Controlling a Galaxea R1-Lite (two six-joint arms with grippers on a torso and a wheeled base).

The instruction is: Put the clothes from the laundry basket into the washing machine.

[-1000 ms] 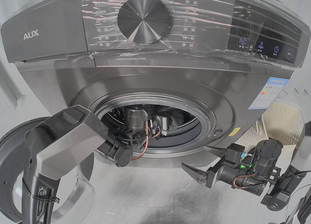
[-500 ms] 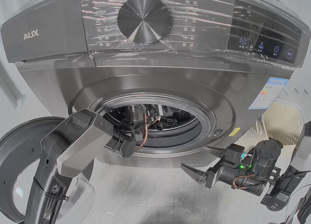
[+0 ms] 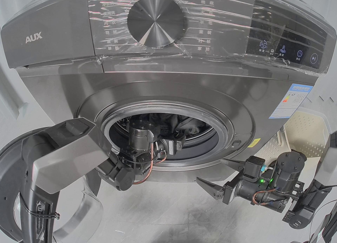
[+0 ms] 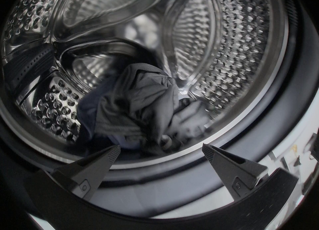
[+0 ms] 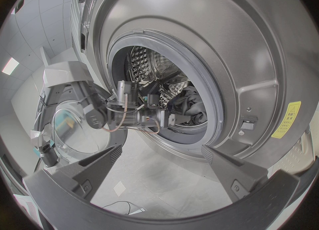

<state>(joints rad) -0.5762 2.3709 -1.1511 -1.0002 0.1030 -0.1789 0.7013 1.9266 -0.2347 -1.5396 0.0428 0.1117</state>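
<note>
A: Where are the clothes at this moment?
B: A bundle of dark grey clothes point(image 4: 143, 107) lies inside the drum point(image 4: 212, 41) of the washing machine point(image 3: 70, 89). It sits on the low part of the drum, toward 6 o'clock of the round opening.
A: And the left claw?
B: The left claw point(image 4: 159, 149) is at the mouth of the opening, near 7 o'clock on the rim in the head view. Its 2 fingers are spread wide and nothing is between them. They point toward the bundle but do not touch it.
A: The right claw?
B: The right claw point(image 3: 210, 170) hangs outside the machine, at about 5 o'clock from the opening, above the grey floor point(image 3: 168, 212). It is spread too, and it carries nothing.
A: Where is the laundry basket?
B: The cream laundry basket point(image 3: 309, 131), with many small holes, stands beside the machine at about 3 o'clock from the opening. What is inside it, I cannot tell.
A: And the door?
B: The round door point(image 3: 8, 184) is swung open at 8 o'clock from the opening, behind the left arm point(image 3: 66, 148).
</note>
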